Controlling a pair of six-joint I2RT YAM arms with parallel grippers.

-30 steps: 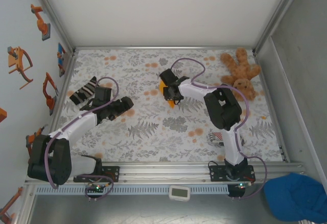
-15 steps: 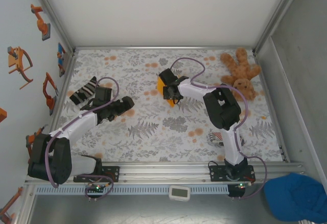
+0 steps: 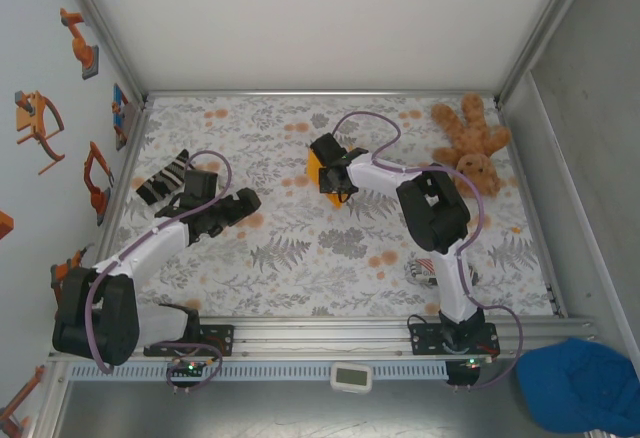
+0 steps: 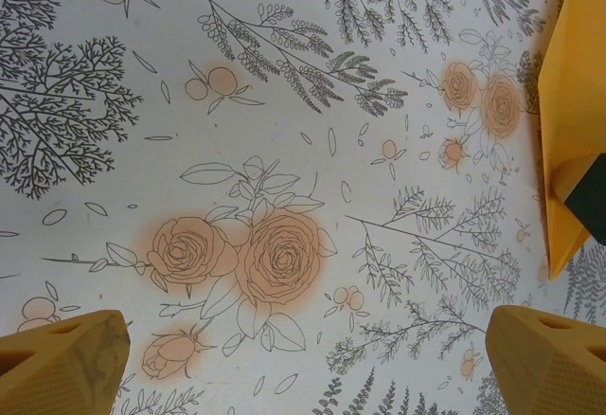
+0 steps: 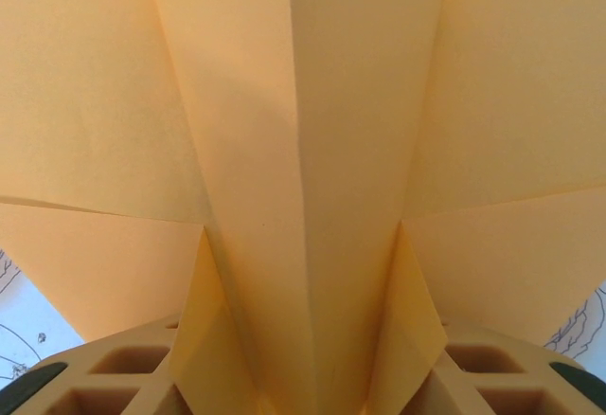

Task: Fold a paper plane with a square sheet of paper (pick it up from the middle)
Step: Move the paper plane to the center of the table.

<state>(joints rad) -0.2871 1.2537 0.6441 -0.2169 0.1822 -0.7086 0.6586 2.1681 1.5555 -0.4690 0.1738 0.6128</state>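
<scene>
The flower-printed table cover (image 3: 300, 258) spans the whole work area. The left arm (image 3: 150, 243) reaches over its left half and the right arm (image 3: 435, 218) bends across the middle.

A blue cloth (image 3: 580, 388) lies off the table at the near right corner, partly cut by the frame edge. A brown plush teddy (image 3: 472, 143) sits in the far right corner. A black-and-white striped cloth (image 3: 160, 180) lies by the left wall, partly hidden behind the left arm's cable.

The orange paper (image 3: 316, 170) lies on the table's far middle, mostly covered by the right gripper (image 3: 335, 180). From the right wrist, the paper (image 5: 303, 102) shows a raised centre crease with angled flaps either side. The right gripper (image 5: 308, 387) straddles that crease with jaws partly apart. The flaps lean toward the fingers (image 5: 123, 382), and the layers are not pressed flat.

The left gripper (image 3: 238, 208) hovers well to the left of the paper. In its wrist view the left gripper (image 4: 303, 368) is spread wide over bare printed cloth, and the paper (image 4: 568, 83) is cut off at the right edge.

A red-and-white striped packet (image 3: 425, 270) peeks out behind the right arm, its print too small to read. A small white display (image 3: 352, 376) on the near rail is also unreadable.
</scene>
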